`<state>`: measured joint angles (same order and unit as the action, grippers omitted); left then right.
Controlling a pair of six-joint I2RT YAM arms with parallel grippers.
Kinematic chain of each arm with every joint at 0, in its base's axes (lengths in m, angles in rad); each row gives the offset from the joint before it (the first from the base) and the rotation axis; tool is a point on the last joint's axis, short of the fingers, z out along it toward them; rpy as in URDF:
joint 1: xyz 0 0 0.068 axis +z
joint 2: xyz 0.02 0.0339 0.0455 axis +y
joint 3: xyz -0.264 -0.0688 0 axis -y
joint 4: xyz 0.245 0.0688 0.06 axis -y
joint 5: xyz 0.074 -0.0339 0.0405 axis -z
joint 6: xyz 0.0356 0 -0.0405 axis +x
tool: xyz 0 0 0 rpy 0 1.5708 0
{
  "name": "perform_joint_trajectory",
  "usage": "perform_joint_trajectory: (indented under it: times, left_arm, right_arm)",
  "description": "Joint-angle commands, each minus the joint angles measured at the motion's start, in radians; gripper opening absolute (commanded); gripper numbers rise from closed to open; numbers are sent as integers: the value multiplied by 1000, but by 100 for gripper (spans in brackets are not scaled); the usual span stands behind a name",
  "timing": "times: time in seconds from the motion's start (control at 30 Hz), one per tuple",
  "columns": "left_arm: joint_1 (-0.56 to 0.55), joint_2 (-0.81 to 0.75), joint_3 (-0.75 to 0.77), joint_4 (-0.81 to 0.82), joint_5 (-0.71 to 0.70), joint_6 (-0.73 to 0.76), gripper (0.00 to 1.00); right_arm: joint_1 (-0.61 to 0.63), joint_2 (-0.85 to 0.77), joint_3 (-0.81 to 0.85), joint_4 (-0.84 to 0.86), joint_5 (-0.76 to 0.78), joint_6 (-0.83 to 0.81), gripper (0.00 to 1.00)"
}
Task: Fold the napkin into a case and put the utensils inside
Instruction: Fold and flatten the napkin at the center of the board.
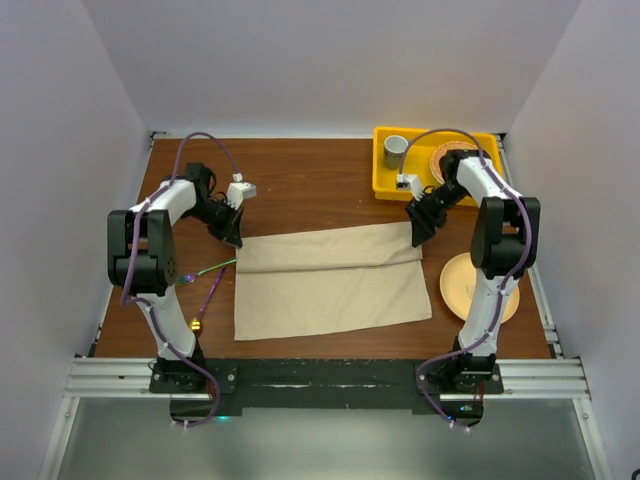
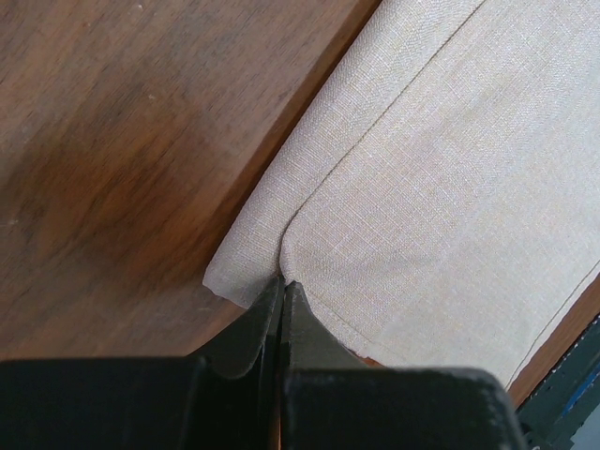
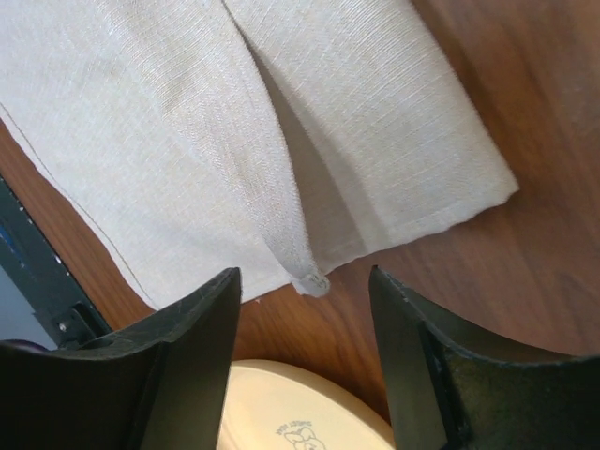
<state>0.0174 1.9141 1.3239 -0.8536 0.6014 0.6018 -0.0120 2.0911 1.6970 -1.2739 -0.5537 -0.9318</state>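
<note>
Seen from above, with 12 o'clock pointing away from the arm bases, the left arm reaches in from 9 o'clock over the brown wooden counter (image 1: 300, 185). A thin fork (image 1: 215, 267) and a spoon (image 1: 210, 297) lie on the bare wood between that arm and the napkin's left edge, at the cloth's 9 o'clock. The spoon's gold bowl points toward 7 o'clock.

The left gripper (image 1: 232, 232) sits at the napkin's 10 o'clock corner. Its wrist view shows the 2 fingers (image 2: 258, 323) pressed together, pinching the folded corner of the cloth where the upper layer curls into the tips.

The napkin (image 1: 330, 285) lies flat in the middle of the counter, a wide beige rectangle. Its far strip is folded over toward 6 o'clock and makes a narrower band along the 12 o'clock side.

The right gripper (image 1: 418, 235) hangs at the napkin's 2 o'clock corner. Its wrist view shows the fingers (image 3: 187, 356) spread wide apart with nothing between them. The loose tip of the folded band is just ahead of the gap, and the cloth is untouched by either finger.

A yellow tray (image 1: 480, 140) stands at the napkin's 1 o'clock, just beyond it, with a gray cup (image 1: 396, 148) in its left part. A round peach plate (image 1: 455, 285) rests at 3 o'clock, just beside the napkin's right edge and partly hidden by the right arm.
</note>
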Motion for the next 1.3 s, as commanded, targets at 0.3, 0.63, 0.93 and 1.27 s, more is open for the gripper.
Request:
perform_joint_trajectory:
  times: [0.3,0.63,0.93,1.27]
  left_arm:
    - [-118,-87,-103,77,-73,-77,0]
    - [-123,43,13,126,-209,-131,0]
    - [-131,140,168,105,-204,-129,0]
    - [-79,-50,169,-54,-97,38,0]
  right_arm:
    - [107,-83,-212,225,119,85,0]
    - [122,-112,-350,323,227,139,0]
    - [122,-144,-330,367,207,247,0]
    - [116,-304,-246,220,129,197,0]
